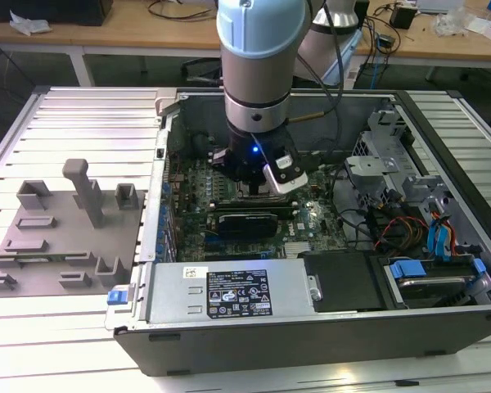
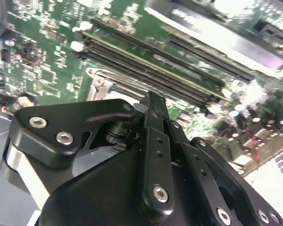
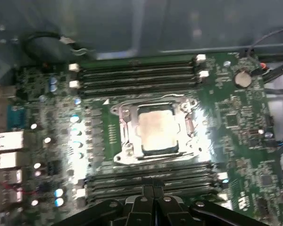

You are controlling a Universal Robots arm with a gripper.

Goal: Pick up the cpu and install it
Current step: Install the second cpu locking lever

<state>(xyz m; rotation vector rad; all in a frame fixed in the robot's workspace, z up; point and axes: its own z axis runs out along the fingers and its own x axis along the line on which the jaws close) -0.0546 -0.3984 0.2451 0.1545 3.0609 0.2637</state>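
— Looking at the first wrist view, we see the cpu [image 3: 155, 131] lying flat inside the socket frame [image 3: 124, 136] on the board [image 3: 236, 122], its pale top facing up. Do we get that from the exterior view?

— No; there the arm [image 1: 258, 57] stands over that part of the board [image 1: 311, 217], and we make out no chip beneath it. What that view gives us instead is the open case [image 1: 442, 311] on the desk [image 1: 49, 344], with a grey block tray [image 1: 57, 237] lying on the exterior view's left, right beside the case.

— And the claw [image 3: 153, 201]?

— In the first wrist view its black fingers [image 3: 146, 203] meet with no gap between them, and nothing sits between the tips. It hangs beside the socket, not touching the cpu. The second wrist view shows the claw [image 2: 152, 101] from behind: linkages, screws, and long slots [image 2: 179, 77] on the board [image 2: 42, 56] beyond it.

— Counts?

— We count one cpu, one socket frame and one arm. In the first wrist view the slots [image 3: 137, 75] form two banks, one on either side of the socket; we read about four in the far bank, and the near bank [image 3: 151, 175] is too blurred to count. One round coin cell [image 3: 243, 78] sits near a corner of the board.
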